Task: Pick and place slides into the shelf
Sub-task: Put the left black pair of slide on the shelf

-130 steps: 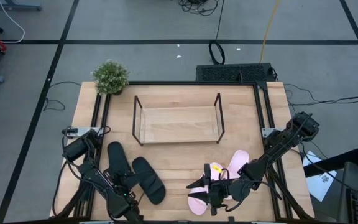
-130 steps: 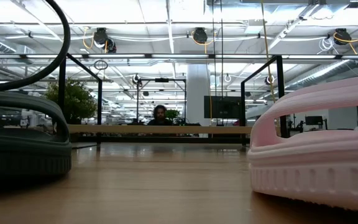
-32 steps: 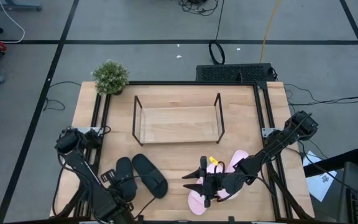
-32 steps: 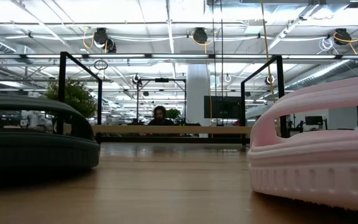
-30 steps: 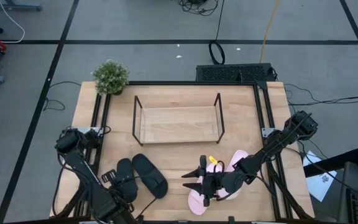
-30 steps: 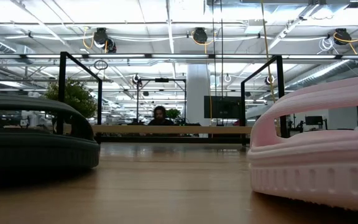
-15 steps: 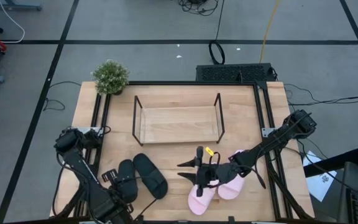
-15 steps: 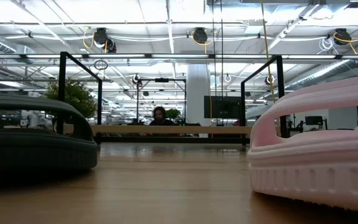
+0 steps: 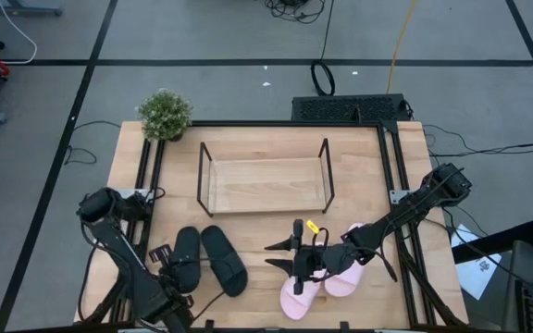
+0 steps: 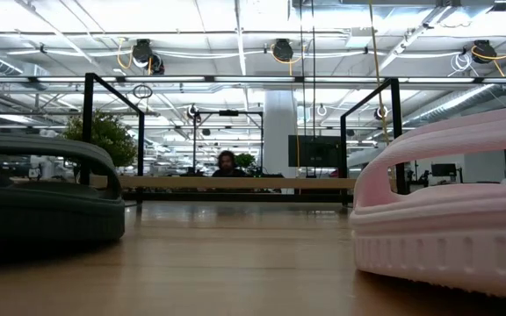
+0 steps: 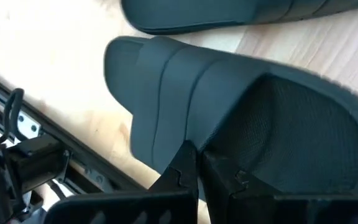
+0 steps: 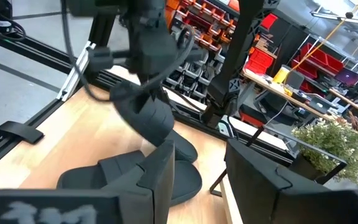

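Gripping a black slide (image 9: 185, 252) near the shelf (image 9: 265, 176), left claw (image 9: 167, 259) is clamped tight; thin pinch risks slipping. Right claw (image 9: 281, 254) hovers parted, empty, over the pink slides (image 9: 315, 282).

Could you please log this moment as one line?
left gripper: shut on matte black slide sandal | right gripper: open, empty | black wire shelf: empty

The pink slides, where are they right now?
In the high view the pink slides lie at the table's front right, below the shelf, partly under the right gripper.

Two dark jointed arms, black cables, flat black fingers (image 12: 160, 177), yellow tag near right hand (image 9: 285, 254)
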Controlling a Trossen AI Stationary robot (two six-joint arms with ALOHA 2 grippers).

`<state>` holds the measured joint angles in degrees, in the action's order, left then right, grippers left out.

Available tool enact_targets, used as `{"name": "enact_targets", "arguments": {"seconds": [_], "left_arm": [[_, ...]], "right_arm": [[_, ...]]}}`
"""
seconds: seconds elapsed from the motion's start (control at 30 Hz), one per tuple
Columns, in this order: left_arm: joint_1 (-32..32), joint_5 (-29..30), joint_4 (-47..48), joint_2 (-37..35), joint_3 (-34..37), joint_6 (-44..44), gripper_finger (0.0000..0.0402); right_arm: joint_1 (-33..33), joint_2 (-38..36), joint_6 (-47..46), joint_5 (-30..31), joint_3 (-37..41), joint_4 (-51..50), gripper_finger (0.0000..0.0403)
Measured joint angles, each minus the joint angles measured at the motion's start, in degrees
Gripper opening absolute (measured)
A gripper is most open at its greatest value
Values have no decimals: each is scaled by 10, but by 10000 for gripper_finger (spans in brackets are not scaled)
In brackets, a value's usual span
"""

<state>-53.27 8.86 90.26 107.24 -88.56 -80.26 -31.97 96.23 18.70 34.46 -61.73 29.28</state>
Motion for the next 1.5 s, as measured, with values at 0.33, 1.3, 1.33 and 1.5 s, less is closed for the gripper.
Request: {"name": "enact_targets", "arguments": {"seconds": [0.33,1.3,1.33,1.5], "left_arm": [[6,22,-4,-100,47,-6,0],[-29,40,-7,-111,81,-13,0],[-34,38,-8,-101,81,-13,0],[-58,24,-11,-59,80,-13,0]], "right_arm": [[2,0,0,0,0,0,135],[16,0,-1,0,0,0,135],[16,0,-1,0,0,0,135],[16,0,-4,0,0,0,135]]}}
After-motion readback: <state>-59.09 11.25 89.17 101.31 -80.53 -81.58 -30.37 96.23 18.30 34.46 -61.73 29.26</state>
